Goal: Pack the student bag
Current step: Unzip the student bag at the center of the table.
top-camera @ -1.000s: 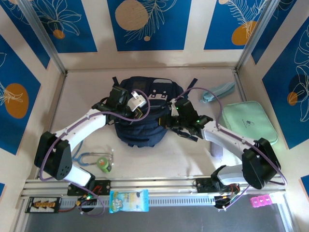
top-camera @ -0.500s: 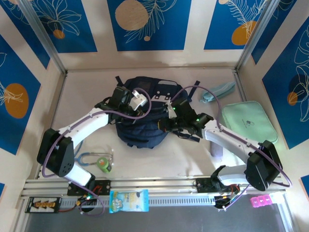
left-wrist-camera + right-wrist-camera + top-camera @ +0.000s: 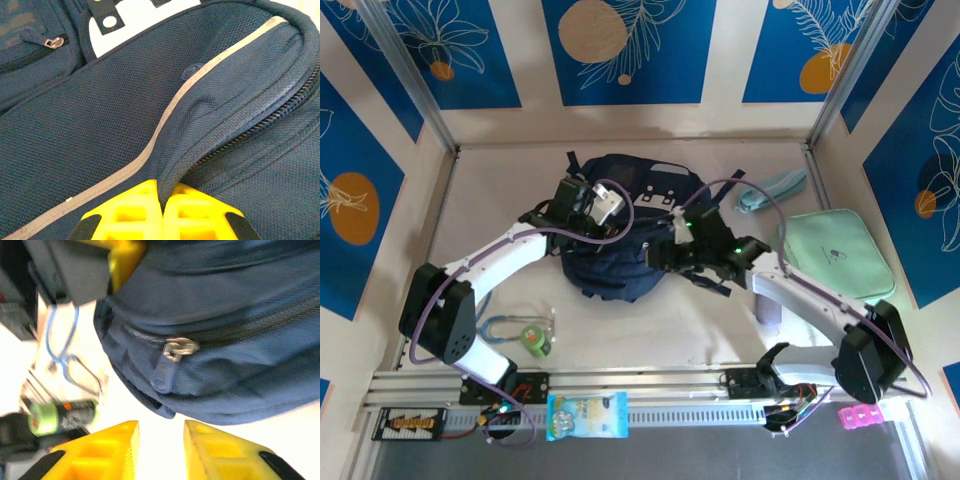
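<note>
Item: student bag (image 3: 610,262), navy, centre of the overhead frame, between both arms. Left gripper (image 3: 161,212), bottom centre of its wrist view, is pinching a fold of the bag's grey-trimmed fabric. Right gripper (image 3: 160,447), bottom of its wrist view, has its fingers spread and empty, with the zipper pull (image 3: 173,352) just above them.
</note>
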{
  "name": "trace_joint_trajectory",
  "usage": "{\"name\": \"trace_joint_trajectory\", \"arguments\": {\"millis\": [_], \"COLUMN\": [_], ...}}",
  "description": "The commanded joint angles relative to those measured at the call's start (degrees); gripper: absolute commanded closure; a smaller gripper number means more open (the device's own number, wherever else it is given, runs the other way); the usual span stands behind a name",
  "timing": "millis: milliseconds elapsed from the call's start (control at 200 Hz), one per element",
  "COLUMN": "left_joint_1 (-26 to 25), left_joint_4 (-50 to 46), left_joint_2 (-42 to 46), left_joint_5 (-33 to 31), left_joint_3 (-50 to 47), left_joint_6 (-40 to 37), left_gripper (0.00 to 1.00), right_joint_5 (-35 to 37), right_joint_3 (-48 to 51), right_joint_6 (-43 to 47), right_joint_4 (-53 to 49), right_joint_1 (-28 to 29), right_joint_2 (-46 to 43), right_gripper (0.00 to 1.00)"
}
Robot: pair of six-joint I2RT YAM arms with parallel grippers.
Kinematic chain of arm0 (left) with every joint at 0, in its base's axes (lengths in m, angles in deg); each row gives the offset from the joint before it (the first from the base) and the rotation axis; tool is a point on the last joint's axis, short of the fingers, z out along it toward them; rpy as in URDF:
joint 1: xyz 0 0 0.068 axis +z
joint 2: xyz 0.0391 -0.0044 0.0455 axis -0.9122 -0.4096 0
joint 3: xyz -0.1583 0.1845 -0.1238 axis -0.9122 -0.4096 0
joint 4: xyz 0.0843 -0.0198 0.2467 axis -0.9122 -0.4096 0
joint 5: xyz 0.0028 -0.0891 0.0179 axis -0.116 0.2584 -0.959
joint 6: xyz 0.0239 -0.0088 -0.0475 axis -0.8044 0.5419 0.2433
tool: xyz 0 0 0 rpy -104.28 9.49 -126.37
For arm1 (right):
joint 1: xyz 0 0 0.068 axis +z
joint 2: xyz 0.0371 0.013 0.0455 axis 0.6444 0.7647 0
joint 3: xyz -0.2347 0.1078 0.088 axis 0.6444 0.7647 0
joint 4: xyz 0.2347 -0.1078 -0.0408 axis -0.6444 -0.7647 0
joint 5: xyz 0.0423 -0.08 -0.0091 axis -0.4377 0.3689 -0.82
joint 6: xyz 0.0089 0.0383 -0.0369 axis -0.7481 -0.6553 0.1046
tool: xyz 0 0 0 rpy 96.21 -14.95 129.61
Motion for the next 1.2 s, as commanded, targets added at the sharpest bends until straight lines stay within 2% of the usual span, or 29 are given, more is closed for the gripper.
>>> {"name": "trace_joint_trajectory", "arguments": {"millis": [0, 55, 110, 250, 375, 625, 815, 1085, 1195], "left_joint_1": [0.81, 0.73, 0.74, 0.69, 0.66, 0.75, 0.73, 0.67, 0.69], "left_joint_4": [3.42, 4.1, 4.93, 7.22, 8.58, 13.37, 13.46, 12.56, 12.49], "left_joint_2": [3.38, 4.46, 5.43, 7.34, 8.36, 10.57, 10.54, 10.17, 10.09], "left_joint_5": [-3.37, -2.36, -1.72, 0.47, 2.53, 2.65, 3.43, 3.05, 3.67], "left_joint_3": [-1.75, -2.87, -3.84, -6.04, -7.27, -10.82, -11.06, -10.45, -10.45], "left_joint_6": [-0.94, -2.15, -2.73, -4.43, -5.74, -7.63, -8.03, -8.26, -8.6], "left_gripper": [1.0, 1.0, 1.0, 1.0, 1.0, 1.0, 1.0, 1.0, 1.0], "right_joint_5": [-5.55, -7.07, -7.77, -8.59, -11.33, -15.85, -18.09, -16.33, -17.82], "right_joint_3": [3.66, 5.38, 6.04, 5.12, 3.23, -1.15, -2.36, -3.05, -4.17], "right_joint_6": [-9.44, -15.11, -20.74, -30.53, -34.93, -38.98, -42.78, -44.92, -46.42], "right_joint_4": [4.85, 7.6, 9.25, 11.23, 13.85, 20.26, 23.85, 16.71, 17.68], "right_joint_1": [-6.38, -9.46, -11.45, -14.38, -15.66, -15.48, -14.97, -13.98, -13.66], "right_joint_2": [-4.62, -5.54, -5.37, -2.07, 2.98, 11.47, 16.01, 16.48, 18.38], "right_gripper": [0.62, 0.54, 0.5, 0.43, 0.41, 0.39, 0.36, 0.34, 0.32]}}
